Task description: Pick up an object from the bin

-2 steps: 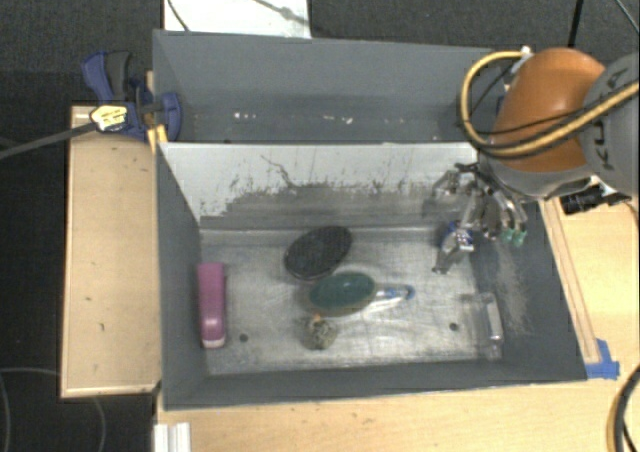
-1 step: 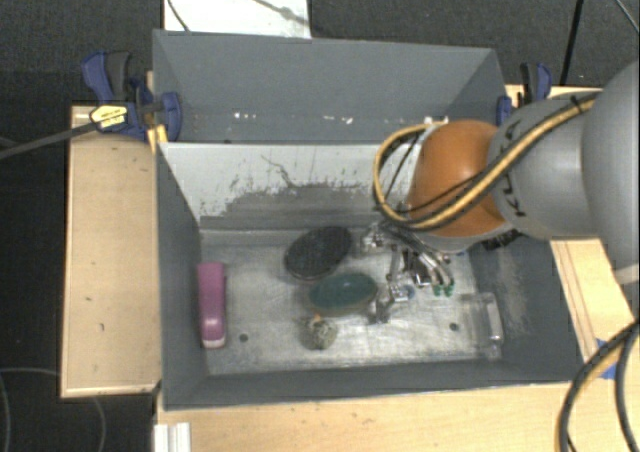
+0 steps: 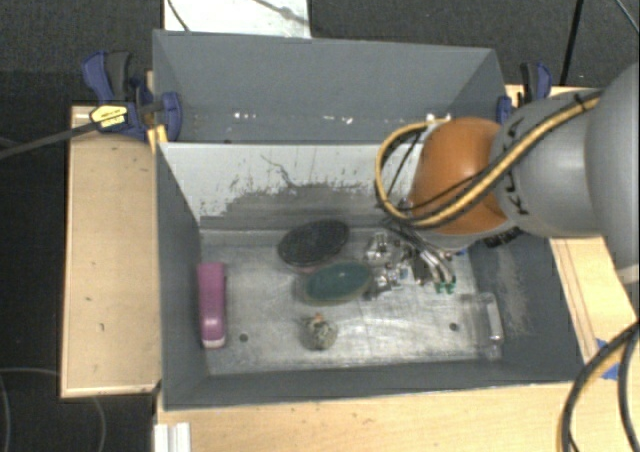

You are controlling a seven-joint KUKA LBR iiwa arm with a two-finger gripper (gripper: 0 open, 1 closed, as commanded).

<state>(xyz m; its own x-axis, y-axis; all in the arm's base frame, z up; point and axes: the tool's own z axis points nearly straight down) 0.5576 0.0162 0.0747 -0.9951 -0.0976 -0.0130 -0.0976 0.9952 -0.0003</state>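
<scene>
Where gripper (image 3: 392, 272) hangs beside teal oval (image 3: 335, 283), mid-bin | grip unreadable | bare floor (image 3: 400, 335) frontward

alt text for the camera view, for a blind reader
The gripper hangs low in the grey bin, beside a teal oval near its middle. A dark disc lies behind the oval, a pink block by the left wall, a small brownish lump in front.

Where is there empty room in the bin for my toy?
Bare floor lies between the pink block and the teal oval, and along the front, right of the small grey lump. It is crowded mid-bin, where the gripper sits beside the oval and dark round disc.
</scene>
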